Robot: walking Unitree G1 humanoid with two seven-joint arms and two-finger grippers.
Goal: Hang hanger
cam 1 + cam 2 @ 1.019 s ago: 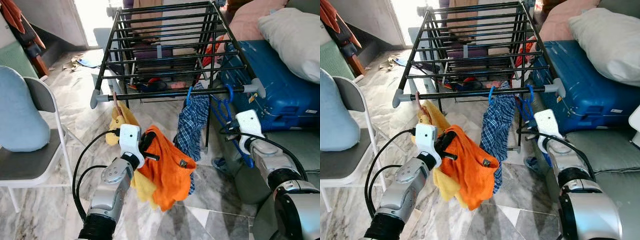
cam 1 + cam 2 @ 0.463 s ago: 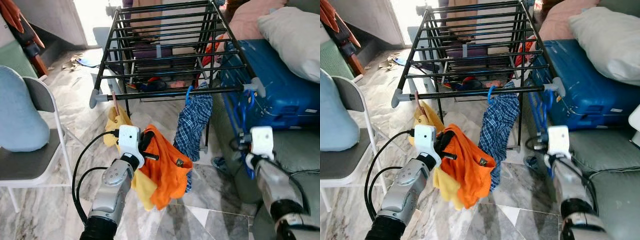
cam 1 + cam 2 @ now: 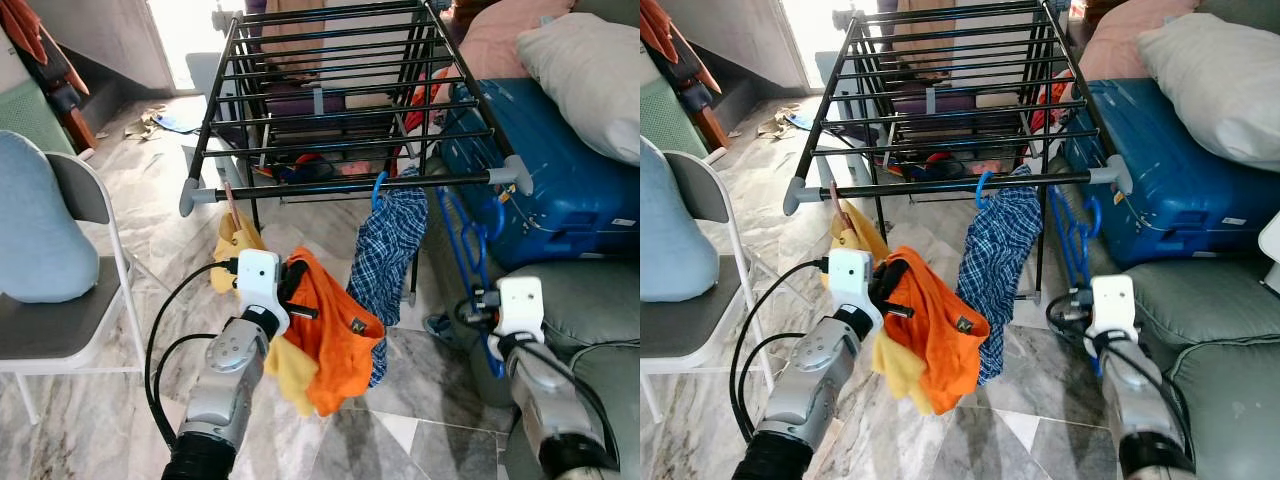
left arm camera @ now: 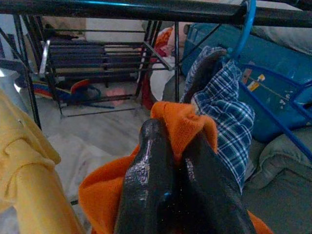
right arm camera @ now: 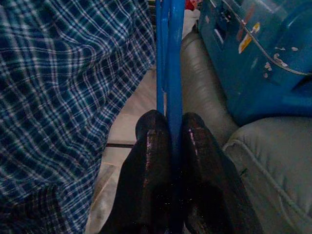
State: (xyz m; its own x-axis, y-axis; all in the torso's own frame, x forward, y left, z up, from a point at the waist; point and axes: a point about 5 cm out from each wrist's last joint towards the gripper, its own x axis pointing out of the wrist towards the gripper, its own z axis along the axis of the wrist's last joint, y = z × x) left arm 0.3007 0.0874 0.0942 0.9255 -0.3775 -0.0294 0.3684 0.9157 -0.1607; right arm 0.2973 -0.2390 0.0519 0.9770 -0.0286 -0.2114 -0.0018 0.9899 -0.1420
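A black drying rack (image 3: 300, 190) stands ahead, its front bar carrying a blue plaid garment (image 3: 392, 240) on a blue hanger and a yellow garment (image 3: 232, 238). My right gripper (image 3: 478, 300) is shut on the lower part of an empty blue hanger (image 3: 468, 250), held upright below the bar's right end. In the right wrist view the fingers (image 5: 148, 146) clamp the blue hanger (image 5: 170, 58) beside the plaid garment (image 5: 73, 87). My left gripper (image 3: 300, 295) is shut on an orange cloth (image 3: 338, 335) below the bar. The left wrist view shows the orange cloth (image 4: 183, 122) pinched between the fingers (image 4: 151, 161).
A blue suitcase (image 3: 560, 170) and a white pillow (image 3: 590, 70) lie right of the rack. A grey sofa (image 3: 590, 300) is beside my right arm. A folding chair (image 3: 75, 330) with a pale blue cushion stands at the left. The floor is marble.
My right gripper has drawn back and down from the rack's bar, bringing the blue hanger with it. The left gripper and orange cloth have barely moved.
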